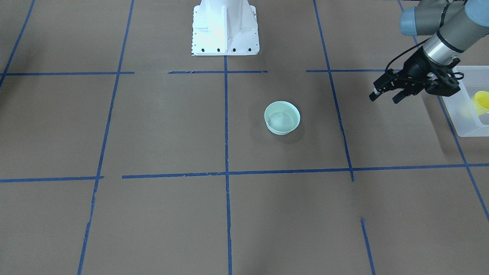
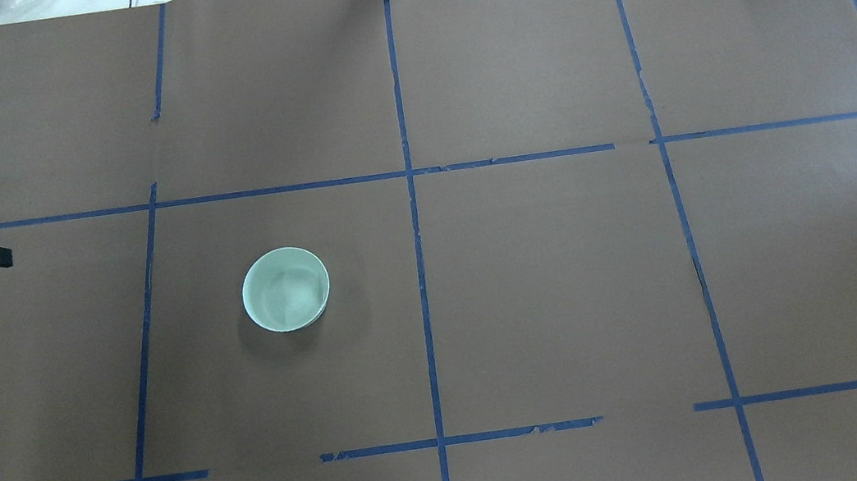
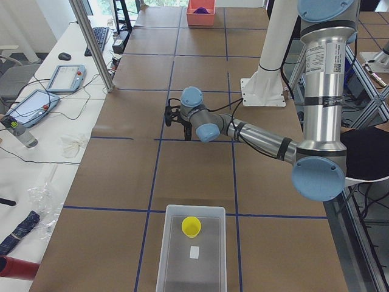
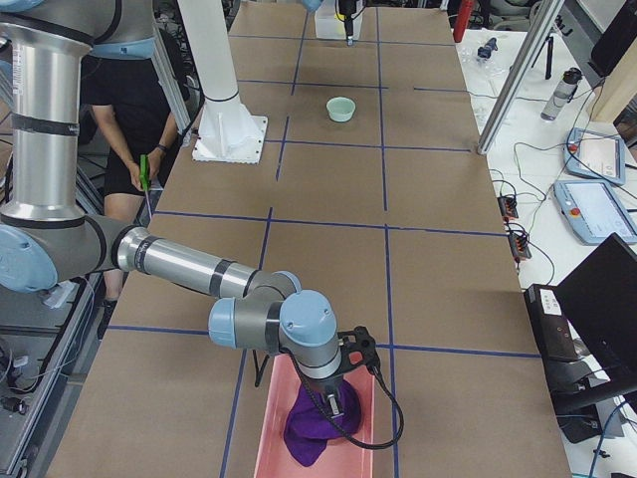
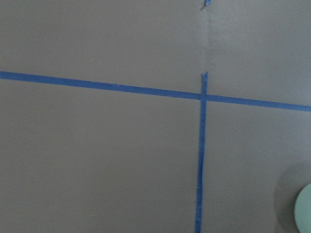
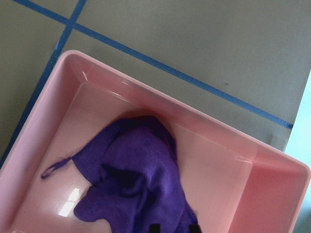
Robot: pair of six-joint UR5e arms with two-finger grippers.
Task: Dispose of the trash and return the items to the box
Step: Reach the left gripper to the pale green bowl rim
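The mint-green bowl [image 1: 282, 117] stands upright and empty on the brown table; it also shows in the overhead view [image 2: 286, 289] and at the left wrist view's corner [image 5: 305, 213]. The yellow cup [image 1: 482, 101] lies inside the frosted-white box [image 1: 464, 128] at the table's end, as the exterior left view also shows for the cup [image 3: 191, 226]. My left gripper [image 1: 386, 97] is open and empty, hovering between box and bowl. My right gripper [image 4: 333, 403] hangs low over a purple cloth [image 6: 141, 184] in a pink bin [image 6: 204, 136]; it is partly open, but I cannot tell whether its fingers are moving.
The white robot base [image 1: 225, 30] stands behind the bowl. Blue tape lines grid the table. The pink bin [image 4: 318, 428] sits at the table's end on my right. A person [image 4: 119, 110] stands behind the robot. Tablets and cables lie on the side bench.
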